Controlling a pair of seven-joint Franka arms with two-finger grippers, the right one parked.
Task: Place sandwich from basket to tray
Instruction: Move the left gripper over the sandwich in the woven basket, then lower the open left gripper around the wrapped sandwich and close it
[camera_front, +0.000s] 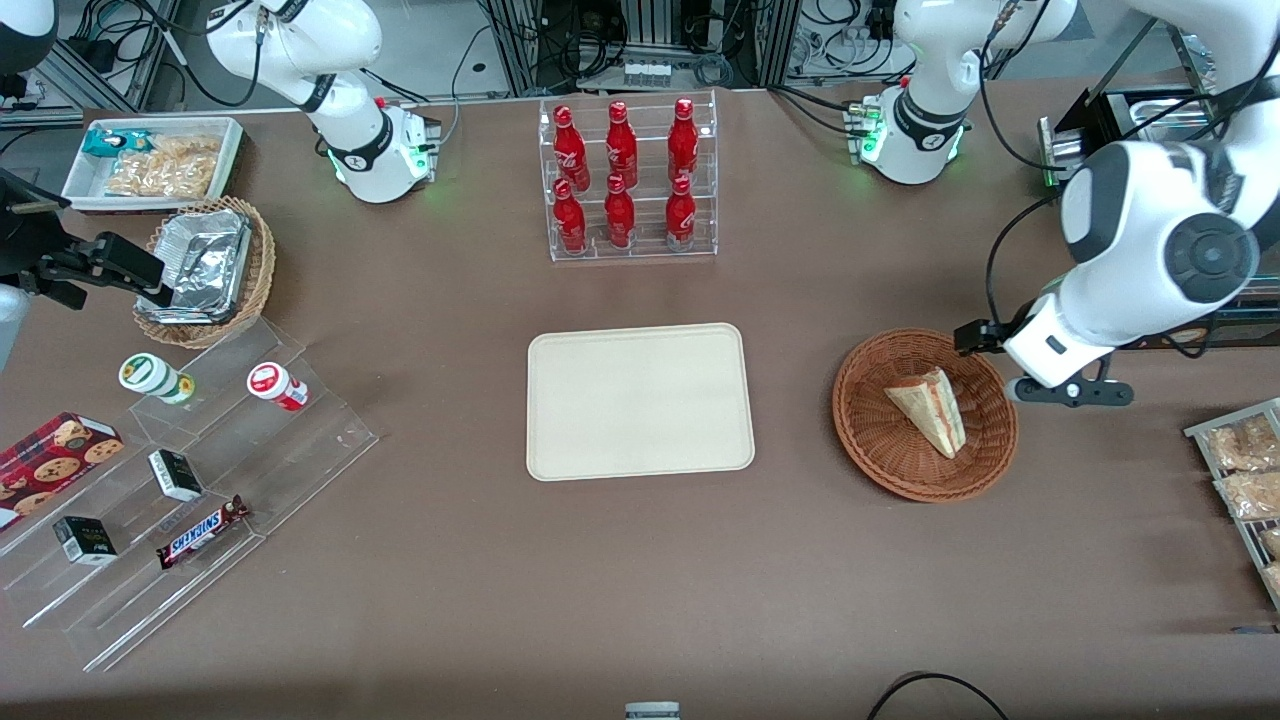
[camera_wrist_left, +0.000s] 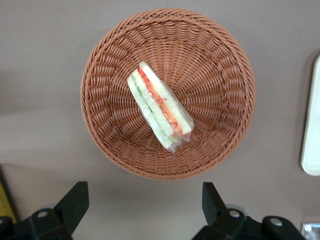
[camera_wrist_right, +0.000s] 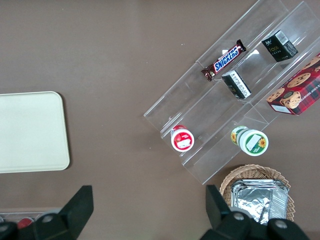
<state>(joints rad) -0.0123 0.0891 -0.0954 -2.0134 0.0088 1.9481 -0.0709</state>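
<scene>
A: What lies on the brown surface (camera_front: 640, 580), from the biggest thing down?

B: One cream tray (camera_front: 640, 400), bare, near the middle. One reddish-brown wicker basket (camera_front: 870, 440) sits toward the working arm's end, well apart from the tray. In that basket lies one sandwich (camera_front: 930, 408), a wrapped triangular wedge resting on its side in the basket's hollow.

A: And the claw?

B: The claw (camera_wrist_left: 145, 205) hangs above the basket's edge, over the rim farther from the tray. Its fingers (camera_wrist_left: 75, 202) are spread wide and carry nothing; the sandwich is untouched.

A: How would the sandwich handle?

B: Judging by its looks, it is light and soft, with pale bread and red and green filling along the cut edge. The clear wrap looks slippery, and a hard squeeze would likely crush the bread. The safest hold seems to be across the two broad bread faces, near the thick middle of the wedge, not at the thin tip or the loose wrap end.

A: Anything else to count?

B: Six red bottles (camera_front: 620, 185) stand in one clear rack, farther from the front camera than the tray. One Snickers bar (camera_front: 203, 532) lies on the clear stepped stand toward the parked arm's end.
</scene>
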